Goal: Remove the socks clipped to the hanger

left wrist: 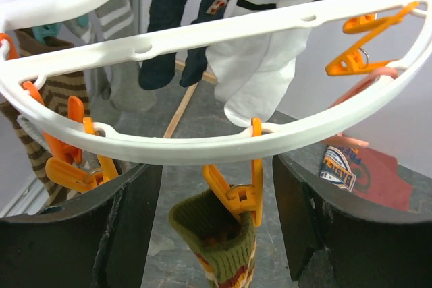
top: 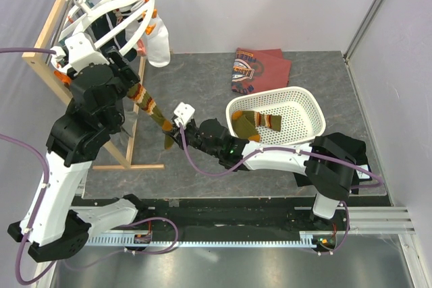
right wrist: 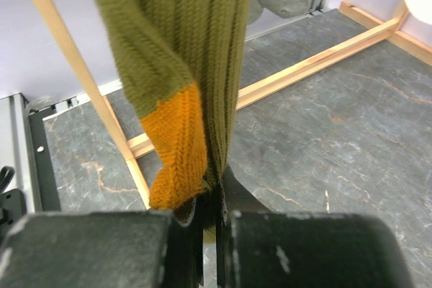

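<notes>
The olive-green ribbed sock with orange and brown stripes (top: 150, 107) runs as a straight diagonal. Its cuff sits at upper left, pinched by an orange clothespin clip (left wrist: 237, 193) on the round white plastic ring hanger (left wrist: 169, 146), and its heel points toward frame centre. The right fingers (right wrist: 304, 247) are clamped on that heel; the left fingers (left wrist: 128, 234) stand apart, one on either side of the clip.

Bright, diffuse light; shadows soft. Top view sharp, dull sheen on metal plate (top: 223, 268) at 6 o'clock. Wrist views: fingers (left wrist: 115, 234) dark, blurred around 6 o'clock.
</notes>
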Controlling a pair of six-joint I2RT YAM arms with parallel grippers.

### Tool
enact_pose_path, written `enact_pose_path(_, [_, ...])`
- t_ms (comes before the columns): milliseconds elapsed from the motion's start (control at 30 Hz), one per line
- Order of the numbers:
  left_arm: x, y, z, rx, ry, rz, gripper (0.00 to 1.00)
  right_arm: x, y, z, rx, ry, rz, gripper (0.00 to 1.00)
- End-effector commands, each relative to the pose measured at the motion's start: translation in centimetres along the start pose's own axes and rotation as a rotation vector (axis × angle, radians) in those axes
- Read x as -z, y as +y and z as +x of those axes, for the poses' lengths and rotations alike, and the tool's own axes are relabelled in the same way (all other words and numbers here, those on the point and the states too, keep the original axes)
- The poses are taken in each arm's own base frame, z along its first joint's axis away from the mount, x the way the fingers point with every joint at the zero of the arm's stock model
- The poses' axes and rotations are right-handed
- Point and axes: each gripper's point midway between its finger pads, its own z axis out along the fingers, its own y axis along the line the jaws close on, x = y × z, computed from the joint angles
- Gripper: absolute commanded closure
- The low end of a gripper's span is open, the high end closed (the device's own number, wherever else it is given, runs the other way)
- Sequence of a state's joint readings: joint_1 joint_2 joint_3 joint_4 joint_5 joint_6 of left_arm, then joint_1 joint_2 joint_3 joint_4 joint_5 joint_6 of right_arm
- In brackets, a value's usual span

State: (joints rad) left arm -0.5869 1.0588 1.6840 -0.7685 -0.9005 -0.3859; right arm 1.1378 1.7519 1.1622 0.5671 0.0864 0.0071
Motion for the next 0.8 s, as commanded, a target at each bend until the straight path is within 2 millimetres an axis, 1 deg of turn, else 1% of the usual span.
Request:
enact_pose_path(0, [0.2,0.8,-2.0,0.022,-0.047,-0.048,0.27,-0.3,1.6,-2.6,-0.007,-0.056,-0.04,1.0])
enact_pose_path(267, [-0.5,0.2,-0.6,-0.003,-0.018,-0.055,0.28,-0.1,2.4,-2.8,-0.006,-0.051,-0.054,1.0])
enact_pose_path(367, [-0.7,-0.5,-0.1,0.008,-0.003,-0.035,0.3,-0.2,2.3,-3.2,0.017,-0.059,-0.053,1.0])
enact_pose_path(467, [-1.1,-1.1,0.5,0.011,0.011,-0.027,0.34,-0.3,2.5,-3.3,0.021,-0.06,-0.059,1.0])
enact_pose_path(567, [-1.5,-1.6,0.9,0.005,0.02,-0.026,0.41,-0.3,2.5,-3.5,0.022,-0.064,-0.059,1.0])
enact_pose_path(600, [-1.5,-1.6,1.0,0.002,0.021,-0.027,0.48,-0.2,2.5,-3.3,0.024,-0.06,-0.059,1.0])
enact_pose_path(633, [-1.6,-1.6,1.0,-0.003,0.021,-0.026,0.52,-0.1,2.5,-3.5,0.023,-0.063,-0.06,1.0])
enact_pose_path(667, [-1.5,-1.6,0.8,-0.004,0.016,-0.026,0.61,-0.1,2.5,-3.2,0.025,-0.058,-0.06,1.0])
enact_pose_path(767, [-1.5,-1.6,0.4,-0.014,0.006,-0.023,0.72,0.1,2.4,-3.0,0.026,-0.051,-0.06,1.0])
